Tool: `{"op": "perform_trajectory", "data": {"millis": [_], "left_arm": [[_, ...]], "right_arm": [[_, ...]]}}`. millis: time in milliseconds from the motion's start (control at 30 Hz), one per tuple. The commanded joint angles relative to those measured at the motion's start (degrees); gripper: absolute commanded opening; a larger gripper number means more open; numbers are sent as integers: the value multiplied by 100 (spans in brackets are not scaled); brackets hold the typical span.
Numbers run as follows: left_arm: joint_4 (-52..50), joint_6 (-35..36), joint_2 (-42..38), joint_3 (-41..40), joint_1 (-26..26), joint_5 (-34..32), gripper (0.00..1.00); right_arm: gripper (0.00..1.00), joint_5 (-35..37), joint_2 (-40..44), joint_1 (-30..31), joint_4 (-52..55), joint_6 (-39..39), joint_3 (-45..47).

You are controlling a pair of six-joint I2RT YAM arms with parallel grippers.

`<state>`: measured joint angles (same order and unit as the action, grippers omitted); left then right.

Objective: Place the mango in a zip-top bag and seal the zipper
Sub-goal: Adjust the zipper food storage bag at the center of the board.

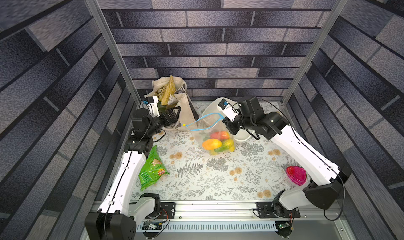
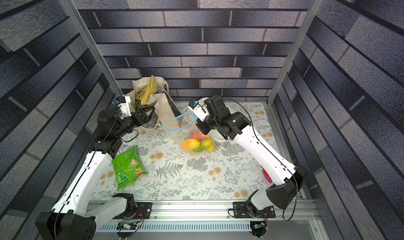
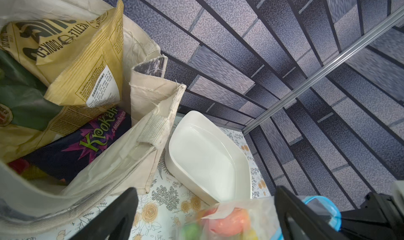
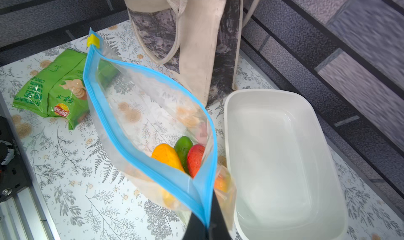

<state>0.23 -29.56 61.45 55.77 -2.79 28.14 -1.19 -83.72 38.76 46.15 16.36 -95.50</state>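
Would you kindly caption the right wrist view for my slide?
Open zip-top bag of fruit, zipper pinched by right gripper, beside white tub.

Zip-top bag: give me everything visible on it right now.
The zip-top bag is clear, crinkly plastic with its mouth gaping. The two sides of the light-blue zipper bow apart, and the yellow slider sits at one end. The right gripper is shut on the opposite end of the zipper and holds the mouth up. At the bottom lie an orange-yellow mango, a green piece and a red piece. The bag is beside the white tub; whether they touch is unclear.
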Motion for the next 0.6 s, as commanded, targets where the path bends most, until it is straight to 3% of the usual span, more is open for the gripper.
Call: {"op": "perform_trajectory", "data": {"millis": [0, 100, 200, 333, 567], "left_arm": [[1073, 1015, 20, -361, -18, 986, 100], [2009, 1325, -40, -971, -127, 1462, 100], [2349, 2266, -63, -1456, -449, 1626, 100], [1624, 3324, 214, -1351, -876, 1742, 100], [1864, 3833, 1336, -776, -841, 2281, 100]], "right_arm": [[2, -197, -69, -299, 209, -70, -21], [2, -219, -188, -417, 257, -127, -11], [2, -430, -39, -604, -27, -211, 308], [3, -673, 282, -904, -454, -231, 957], [4, -1310, 699, -1217, -813, 25, 1776]]}}
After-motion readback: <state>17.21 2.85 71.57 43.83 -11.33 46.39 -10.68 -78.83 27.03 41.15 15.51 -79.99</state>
